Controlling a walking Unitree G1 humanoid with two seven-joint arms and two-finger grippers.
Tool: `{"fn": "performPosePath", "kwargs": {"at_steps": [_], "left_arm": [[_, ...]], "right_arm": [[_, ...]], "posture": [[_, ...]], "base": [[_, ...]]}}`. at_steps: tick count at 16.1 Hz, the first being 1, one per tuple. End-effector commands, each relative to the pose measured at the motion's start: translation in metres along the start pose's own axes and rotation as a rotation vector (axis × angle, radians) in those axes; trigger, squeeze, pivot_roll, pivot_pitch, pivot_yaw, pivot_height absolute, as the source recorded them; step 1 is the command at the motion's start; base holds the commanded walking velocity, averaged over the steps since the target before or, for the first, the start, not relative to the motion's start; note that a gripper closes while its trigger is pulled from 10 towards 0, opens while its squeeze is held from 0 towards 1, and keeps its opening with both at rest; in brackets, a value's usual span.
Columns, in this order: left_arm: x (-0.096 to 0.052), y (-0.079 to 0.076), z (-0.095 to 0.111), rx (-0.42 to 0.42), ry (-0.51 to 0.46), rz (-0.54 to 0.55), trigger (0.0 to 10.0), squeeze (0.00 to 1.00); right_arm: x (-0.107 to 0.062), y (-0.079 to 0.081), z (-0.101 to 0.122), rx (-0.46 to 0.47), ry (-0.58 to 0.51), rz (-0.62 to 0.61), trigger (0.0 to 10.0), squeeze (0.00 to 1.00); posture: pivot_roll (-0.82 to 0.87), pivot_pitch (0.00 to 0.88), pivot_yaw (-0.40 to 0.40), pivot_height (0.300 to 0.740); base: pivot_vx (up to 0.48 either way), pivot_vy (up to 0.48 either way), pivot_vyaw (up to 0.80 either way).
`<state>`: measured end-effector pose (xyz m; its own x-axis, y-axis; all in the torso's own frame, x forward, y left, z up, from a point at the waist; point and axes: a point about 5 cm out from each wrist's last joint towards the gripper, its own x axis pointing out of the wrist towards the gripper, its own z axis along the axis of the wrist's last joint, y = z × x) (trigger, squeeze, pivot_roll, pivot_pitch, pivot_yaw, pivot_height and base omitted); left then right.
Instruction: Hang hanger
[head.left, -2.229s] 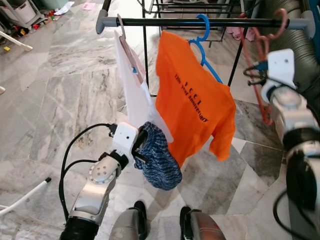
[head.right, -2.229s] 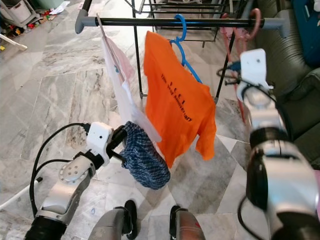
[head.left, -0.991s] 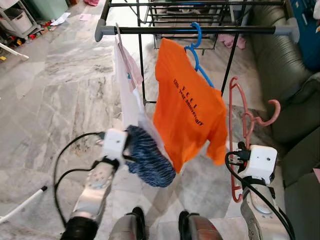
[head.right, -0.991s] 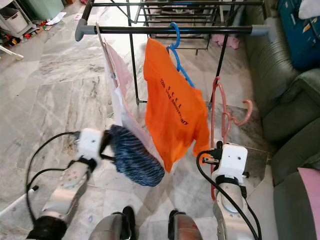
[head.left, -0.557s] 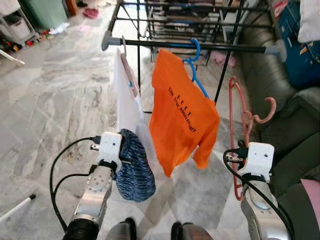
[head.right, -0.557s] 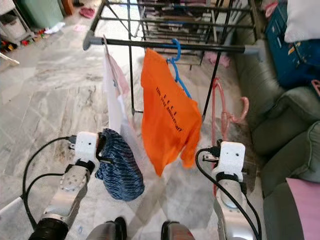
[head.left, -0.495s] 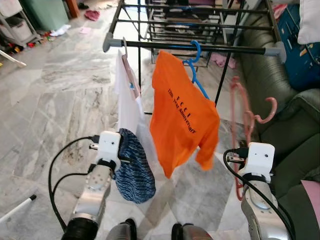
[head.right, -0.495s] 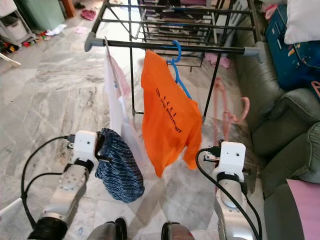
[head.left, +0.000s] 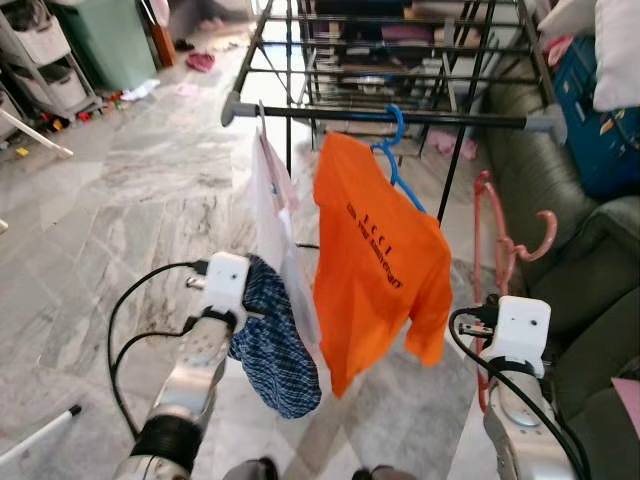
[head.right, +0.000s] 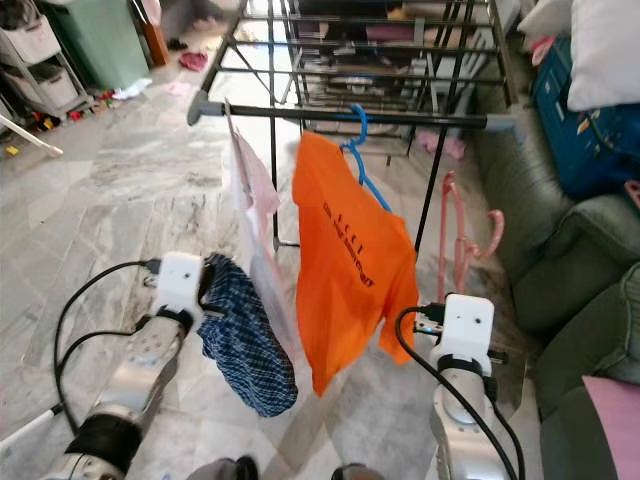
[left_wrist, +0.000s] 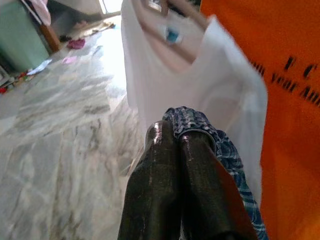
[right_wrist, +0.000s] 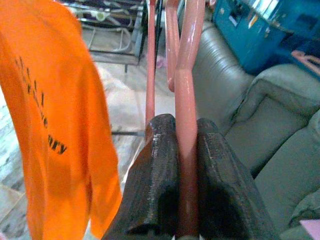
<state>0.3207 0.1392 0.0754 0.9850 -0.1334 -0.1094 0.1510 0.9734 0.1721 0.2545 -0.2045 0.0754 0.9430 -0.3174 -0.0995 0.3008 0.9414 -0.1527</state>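
A salmon-pink hanger (head.left: 497, 238) stands upright, off the rail, with my right gripper (right_wrist: 186, 126) shut on its lower bar beside the rack's right post. The black rail (head.left: 400, 115) of the clothes rack carries a white shirt (head.left: 272, 205) on a pink hanger and an orange T-shirt (head.left: 378, 262) on a blue hanger (head.left: 397, 140). My left gripper (left_wrist: 175, 132) is shut on a blue checked cloth (head.left: 277, 345) that hangs low, just left of the white shirt.
A dark grey sofa (head.left: 590, 270) runs along the right, with a blue box (head.left: 612, 125) and a white pillow (head.left: 615, 50) behind it. A black drying rack (head.left: 390, 45) stands behind the rail. A green cabinet (head.left: 115, 40) and plastic drawers (head.left: 45, 60) are at far left on marble floor.
My right gripper drew back with the pink hanger and now holds it low. The view has pulled back and tilted up. The left gripper keeps the cloth.
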Motion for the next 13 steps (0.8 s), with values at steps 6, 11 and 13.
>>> {"fn": "performPosePath", "kwargs": {"at_steps": [6, 11, 13], "left_arm": [[0.001, -0.010, -0.001, -0.003, 0.007, -0.061, 10.0, 0.00], [0.005, -0.002, 0.003, 0.041, 0.002, -0.084, 10.0, 0.00], [0.007, -0.004, 0.005, 0.064, -0.005, -0.109, 10.0, 0.00]], "right_arm": [[-0.015, -0.005, -0.006, 0.017, 0.013, -0.061, 10.0, 0.00], [-0.015, 0.007, -0.010, 0.013, 0.031, -0.022, 10.0, 0.00], [-0.012, 0.001, -0.008, 0.018, 0.027, -0.048, 10.0, 0.00]], "posture": [[-0.21, 0.071, 0.038, 0.740], [-0.19, 0.105, 0.074, 0.740], [-0.19, 0.113, 0.079, 0.740]], "base": [[-0.246, 0.000, 0.00], [-0.244, 0.000, 0.00], [-0.247, 0.000, 0.00]]}}
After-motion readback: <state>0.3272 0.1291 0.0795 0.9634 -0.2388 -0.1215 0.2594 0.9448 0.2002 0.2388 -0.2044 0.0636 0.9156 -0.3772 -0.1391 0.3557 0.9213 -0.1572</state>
